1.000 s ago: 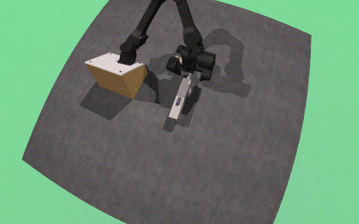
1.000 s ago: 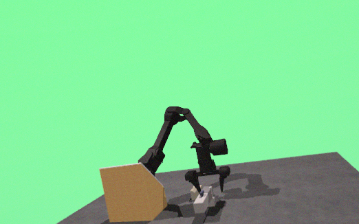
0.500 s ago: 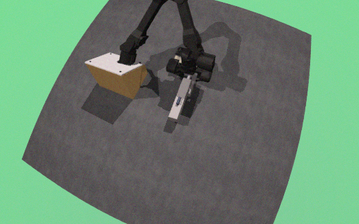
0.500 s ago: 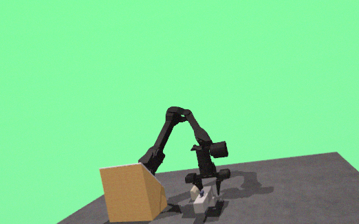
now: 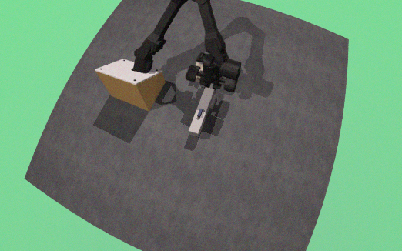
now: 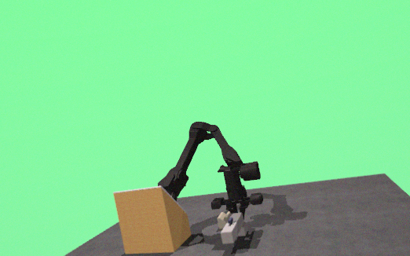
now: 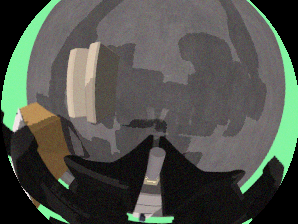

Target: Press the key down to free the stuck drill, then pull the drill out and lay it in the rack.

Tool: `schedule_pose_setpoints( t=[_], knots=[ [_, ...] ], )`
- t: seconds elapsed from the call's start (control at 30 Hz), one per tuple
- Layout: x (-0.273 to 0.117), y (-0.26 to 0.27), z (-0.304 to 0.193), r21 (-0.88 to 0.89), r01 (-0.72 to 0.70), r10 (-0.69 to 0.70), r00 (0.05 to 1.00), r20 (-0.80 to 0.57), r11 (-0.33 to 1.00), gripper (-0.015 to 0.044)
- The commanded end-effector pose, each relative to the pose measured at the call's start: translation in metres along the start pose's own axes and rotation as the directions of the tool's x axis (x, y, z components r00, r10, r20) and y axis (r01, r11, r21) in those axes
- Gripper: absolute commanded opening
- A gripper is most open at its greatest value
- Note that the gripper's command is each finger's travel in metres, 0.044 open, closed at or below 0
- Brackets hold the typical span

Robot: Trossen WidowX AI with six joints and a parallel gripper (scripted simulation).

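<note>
A long pale block (image 5: 195, 128) (image 6: 228, 236) (image 7: 149, 198) lies below my gripper, toward the top and exterior views. The small blue key (image 5: 200, 113) (image 6: 230, 221) is on its top; how deep it sits I cannot tell. The drill (image 7: 157, 159), a grey cylinder, points out of the block's end on the arm's side. My gripper (image 7: 156, 139) is over that end, its fingers shut on the drill from both sides; the top and exterior views mostly hide the grip. The beige rack (image 5: 199, 66) (image 6: 223, 221) (image 7: 78, 85), with two upright parts, stands left of the block, partly under the gripper in the top view.
A tall wooden pedestal (image 5: 126, 90) (image 6: 144, 224) (image 7: 49, 137) with a white top plate (image 5: 113, 71) carries the arm's base, left of the rack and block. The dark table (image 5: 209, 192) (image 6: 351, 220) ends against a green background. The arm arches over from the pedestal to the block.
</note>
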State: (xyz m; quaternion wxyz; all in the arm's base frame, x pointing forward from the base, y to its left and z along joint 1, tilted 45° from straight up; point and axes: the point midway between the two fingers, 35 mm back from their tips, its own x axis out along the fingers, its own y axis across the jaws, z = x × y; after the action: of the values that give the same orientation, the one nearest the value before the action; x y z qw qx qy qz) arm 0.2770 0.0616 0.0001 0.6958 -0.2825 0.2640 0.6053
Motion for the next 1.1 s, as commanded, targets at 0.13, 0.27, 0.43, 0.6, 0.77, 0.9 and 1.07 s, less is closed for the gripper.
schedule_pose_setpoints(
  t=[0.13, 0.27, 0.43, 0.6, 0.77, 0.9, 1.07],
  knots=[
    [0.000, 0.000, 0.006, -0.001, 0.004, -0.004, 1.000, 0.004, 1.000, 0.0000],
    [0.000, 0.000, 0.011, -0.001, 0.004, -0.004, 1.000, 0.005, 1.000, 0.0000],
    [0.000, 0.000, 0.019, -0.001, 0.004, -0.004, 1.000, 0.005, 1.000, 0.0000],
    [0.000, 0.000, 0.027, -0.001, 0.004, -0.004, 1.000, 0.005, 1.000, 0.0000],
    [-0.001, -0.001, 0.034, -0.001, 0.004, -0.004, 1.000, 0.006, 1.000, 0.0000],
    [-0.001, -0.001, 0.041, -0.001, 0.004, -0.004, 1.000, 0.006, 1.000, 0.0000],
    [0.001, 0.000, 0.041, -0.005, -0.001, 0.001, 1.000, 0.008, 1.000, 0.0079]
  ],
)
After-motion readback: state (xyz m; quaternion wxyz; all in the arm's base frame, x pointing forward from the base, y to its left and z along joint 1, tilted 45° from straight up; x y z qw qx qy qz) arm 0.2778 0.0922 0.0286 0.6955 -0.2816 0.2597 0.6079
